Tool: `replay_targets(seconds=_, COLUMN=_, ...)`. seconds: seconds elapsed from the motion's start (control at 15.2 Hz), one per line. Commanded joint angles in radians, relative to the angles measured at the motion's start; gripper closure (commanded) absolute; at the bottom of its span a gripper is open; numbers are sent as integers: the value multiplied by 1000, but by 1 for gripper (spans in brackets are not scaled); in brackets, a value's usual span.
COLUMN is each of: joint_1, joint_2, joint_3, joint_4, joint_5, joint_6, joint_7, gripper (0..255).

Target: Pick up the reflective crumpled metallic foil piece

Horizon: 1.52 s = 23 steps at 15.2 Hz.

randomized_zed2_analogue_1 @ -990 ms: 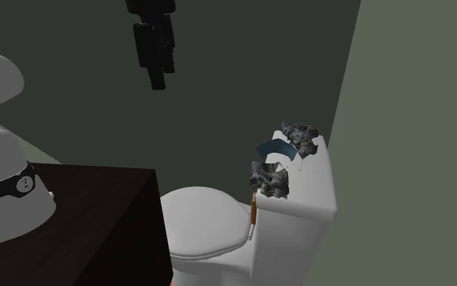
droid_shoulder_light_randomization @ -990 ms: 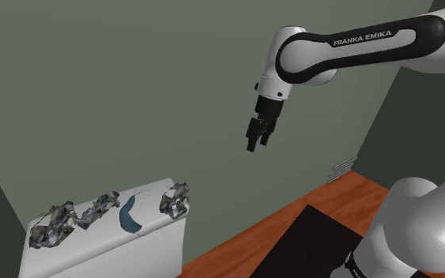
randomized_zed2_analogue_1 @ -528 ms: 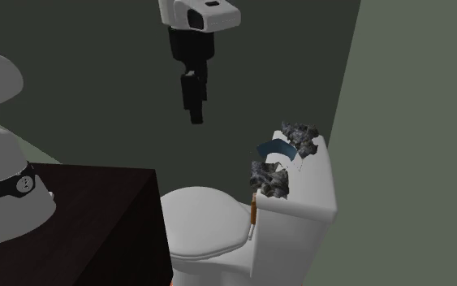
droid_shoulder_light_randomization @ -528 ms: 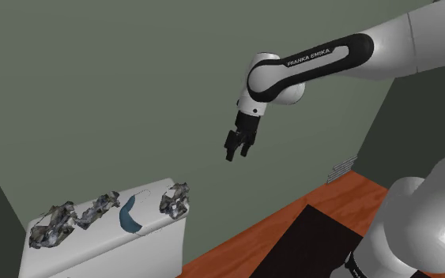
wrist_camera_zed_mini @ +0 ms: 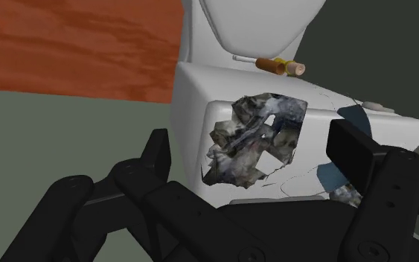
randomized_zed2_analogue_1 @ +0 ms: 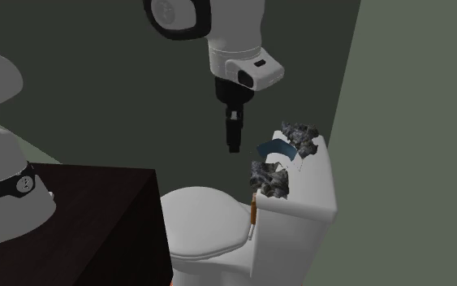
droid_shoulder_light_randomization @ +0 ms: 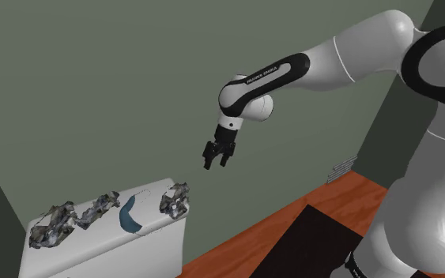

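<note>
Nothing is grasped yet: the end effector hangs open in the air, the foil lies below and ahead of it on the toilet tank, so descent, closing and lift are left to do.

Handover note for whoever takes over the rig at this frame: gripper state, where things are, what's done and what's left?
Gripper: open, empty, in the air clear of the toilet tank.
Target foil piece: on the tank top at the end nearest the gripper, untouched, framed between the fingers in the wrist view.
Beside it: blue curved piece, then two other foil pieces.
Done: nothing grasped.
Left: descend, close, lift.
</note>
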Motion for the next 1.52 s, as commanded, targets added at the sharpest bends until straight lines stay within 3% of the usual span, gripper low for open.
replay_targets(seconds=0.0, joint_1=6, joint_2=80, joint_3=9, joint_4=46, joint_5=40, joint_6=33, joint_7=-9, gripper=0)
replay_targets(seconds=0.66, joint_1=-9, joint_2=452, joint_3=55, joint_4=351, joint_5=176, joint_6=89, joint_7=-50, gripper=0)
replay_targets(seconds=1.25, joint_1=-14, joint_2=525, joint_3=68, joint_4=357, joint_5=201, joint_6=150, joint_7=-91, gripper=0)
replay_targets(seconds=1.32, joint_1=-14, joint_2=526, joint_3=68, joint_4=358, joint_5=202, joint_6=151, joint_7=-91, gripper=255)
replay_targets(seconds=1.45, joint_1=-14, joint_2=526, joint_3=68, joint_4=358, joint_5=201, joint_6=150, joint_7=-91, gripper=255)
